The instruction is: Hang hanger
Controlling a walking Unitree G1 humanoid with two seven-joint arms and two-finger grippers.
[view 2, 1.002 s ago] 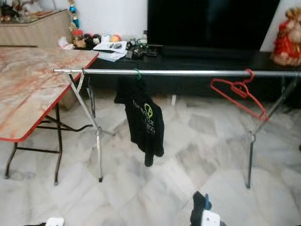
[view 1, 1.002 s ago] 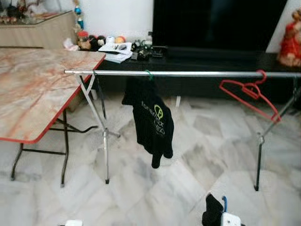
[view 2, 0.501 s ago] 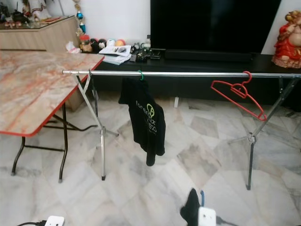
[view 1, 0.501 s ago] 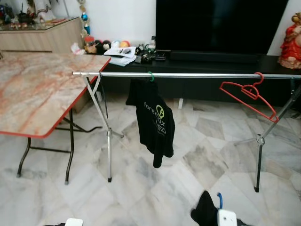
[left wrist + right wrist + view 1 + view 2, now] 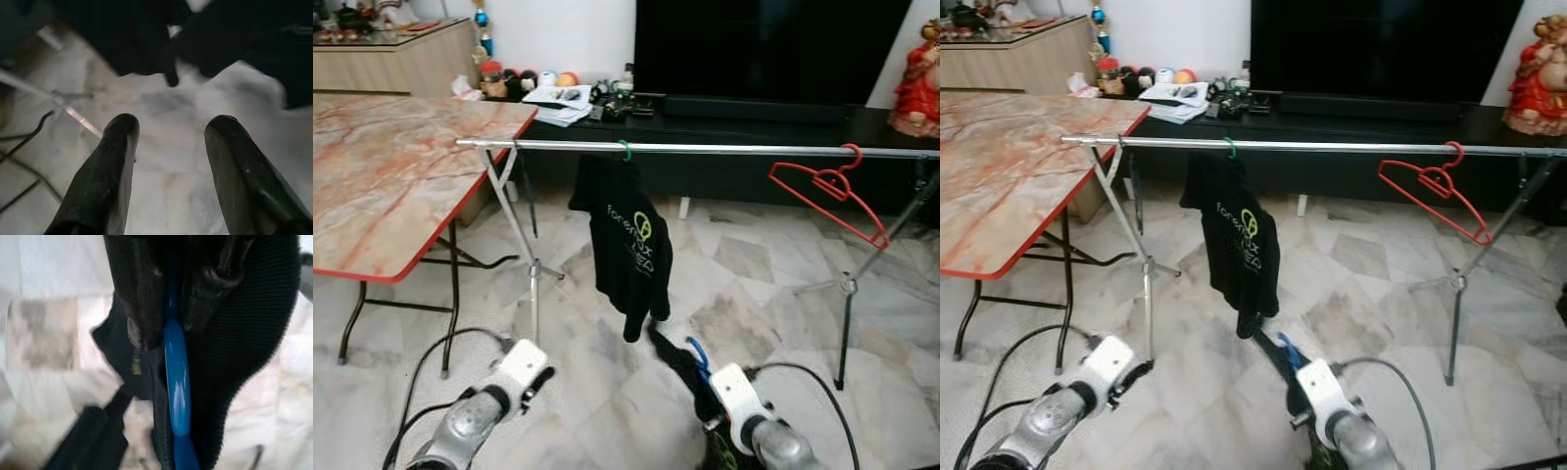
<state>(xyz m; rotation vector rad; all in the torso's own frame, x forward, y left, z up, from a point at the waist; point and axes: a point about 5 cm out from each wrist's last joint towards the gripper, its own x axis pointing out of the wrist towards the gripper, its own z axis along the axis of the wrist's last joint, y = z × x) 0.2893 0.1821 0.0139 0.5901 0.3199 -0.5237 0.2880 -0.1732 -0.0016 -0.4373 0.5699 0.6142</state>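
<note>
The landmark is the silver rail (image 5: 705, 149), a long horizontal bar on crossed metal legs over a marble floor (image 5: 754, 323).

Left of the rail's left end stands a marble-patterned worktop (image 5: 391, 176) with a red edge, its corner just beside the rail's end. Below and in front of that end, low over the floor, is the left claw (image 5: 168, 142) — its two black fingers spread wide apart with nothing between them, bare floor showing in the gap.

On the rail, toward its left half, a black shirt (image 5: 626, 245) with a green logo hangs from a green hook (image 5: 625, 150), its hem drooping well below the bar.

In front of the rail and below that shirt's hem is the right claw (image 5: 168, 328). Its fingers are pressed onto a blue hanger (image 5: 177, 382) — the blue hook runs out between the fingertips, and a dark garment (image 5: 244, 342) is draped around it. In the head views the hanger's blue tip (image 5: 693, 351) and dark cloth rise from the claw toward the hanging shirt, apart from the rail.

Toward the rail's right end a bare red hanger (image 5: 827, 191) hangs by its hook, tilted. Behind the rail a black TV cabinet (image 5: 754, 113) runs along the wall, with a red figurine (image 5: 915, 83) standing on it behind the rail's right end.
</note>
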